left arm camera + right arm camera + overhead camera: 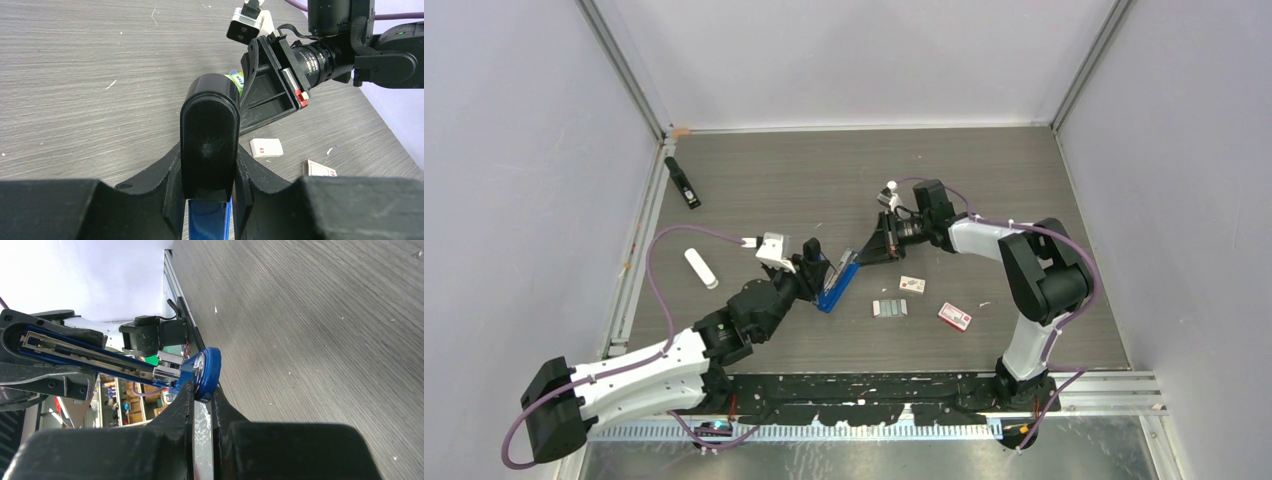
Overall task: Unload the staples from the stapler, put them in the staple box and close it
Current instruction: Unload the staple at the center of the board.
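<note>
**Stapler [832,293] held open above mid-table**

Left gripper [817,268] clamps narrowly around the stapler's black top arm. Right gripper [856,261], fingers nearly together, pinches the blue front end and its silvery channel. Loose staples [889,307] lie on the table [754,190] just right, beside a red-and-white box [912,285].

**One high view, two close wrist views**

The top external camera looks steeply down from above and behind, taking in the whole tabletop [824,180]. The left wrist camera sits low and close, facing the right arm [380,55] at upper right. The right wrist camera is rolled sideways, with the tabletop filling its right half. All three share the stapler [836,288].
</note>
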`<state>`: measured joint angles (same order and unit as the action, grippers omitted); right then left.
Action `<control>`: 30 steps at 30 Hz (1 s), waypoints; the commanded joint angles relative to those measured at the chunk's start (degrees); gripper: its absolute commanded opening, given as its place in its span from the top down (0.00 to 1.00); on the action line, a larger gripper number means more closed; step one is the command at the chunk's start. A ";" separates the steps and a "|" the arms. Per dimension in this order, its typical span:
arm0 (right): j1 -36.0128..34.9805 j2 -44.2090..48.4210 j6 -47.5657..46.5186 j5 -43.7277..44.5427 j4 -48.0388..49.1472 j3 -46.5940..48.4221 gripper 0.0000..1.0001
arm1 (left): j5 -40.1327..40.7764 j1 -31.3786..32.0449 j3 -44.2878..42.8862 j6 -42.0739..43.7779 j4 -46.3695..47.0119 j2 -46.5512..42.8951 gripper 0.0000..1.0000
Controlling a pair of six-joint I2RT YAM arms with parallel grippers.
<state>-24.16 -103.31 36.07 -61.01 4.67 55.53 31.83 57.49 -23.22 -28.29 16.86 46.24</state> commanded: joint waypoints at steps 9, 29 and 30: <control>0.01 -1.68 -10.20 2.28 -6.16 1.06 0.90 | 6.53 -1.51 -0.19 1.20 7.32 -6.42 1.00; 0.48 -1.54 -23.48 1.41 -19.43 5.98 0.79 | -0.57 -1.55 -2.65 1.61 -3.26 -9.54 1.00; 0.44 -1.28 -23.58 1.30 -19.57 6.11 0.78 | -0.55 -1.51 -2.43 1.24 -3.02 -9.92 1.00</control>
<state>-24.25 -104.62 18.61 -62.54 -11.38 60.62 25.36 57.25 -22.59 -27.24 7.75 40.38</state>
